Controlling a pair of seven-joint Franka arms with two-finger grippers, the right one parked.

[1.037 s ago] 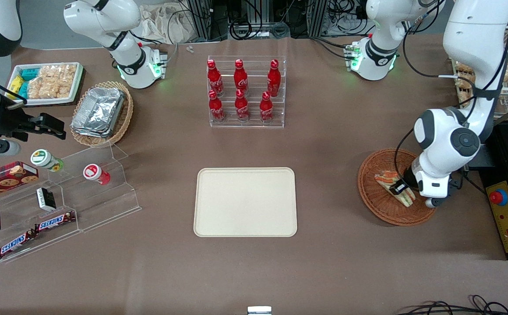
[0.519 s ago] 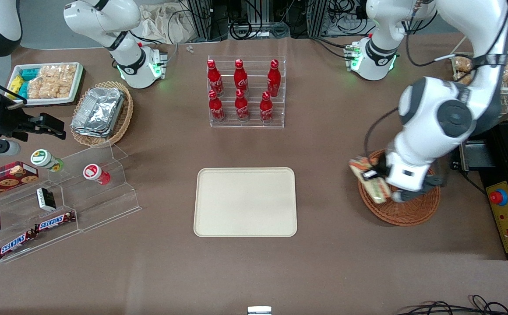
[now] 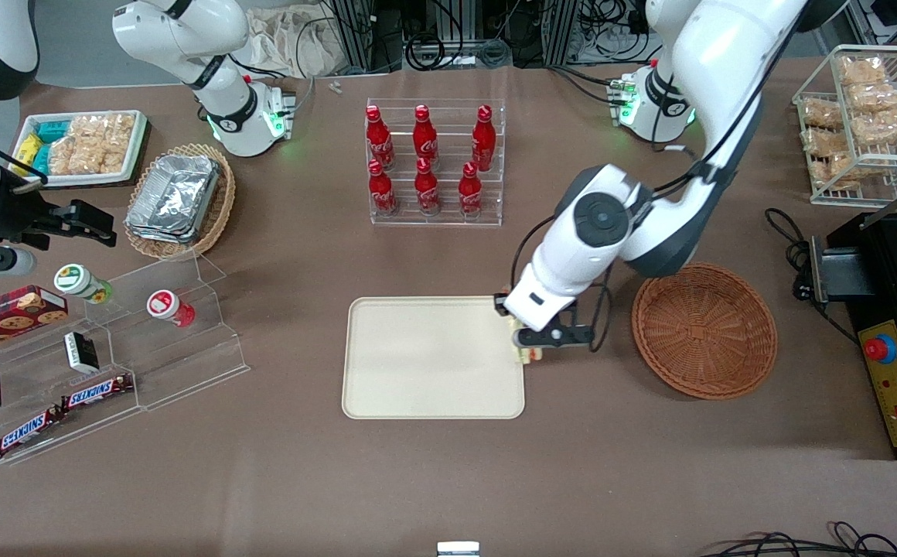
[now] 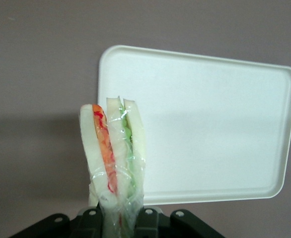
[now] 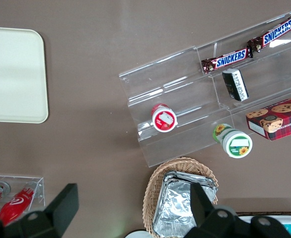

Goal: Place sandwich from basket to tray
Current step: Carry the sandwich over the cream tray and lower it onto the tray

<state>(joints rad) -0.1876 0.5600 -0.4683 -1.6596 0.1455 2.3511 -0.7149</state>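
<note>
I have the sandwich [image 4: 114, 158] clamped between my gripper [image 3: 530, 346]'s fingers [image 4: 90, 218], wrapped in clear film, its pale bread slices and red, orange and green filling standing edge-up toward the wrist camera. It hangs in the air over the edge of the tray [image 3: 417, 371] that faces the basket [image 3: 704, 330], right at the rim; from the front only a pale bit of it [image 3: 529, 355] peeks out under the wrist. The tray's surface is bare. The basket sits apart, toward my working arm's end of the table.
</note>
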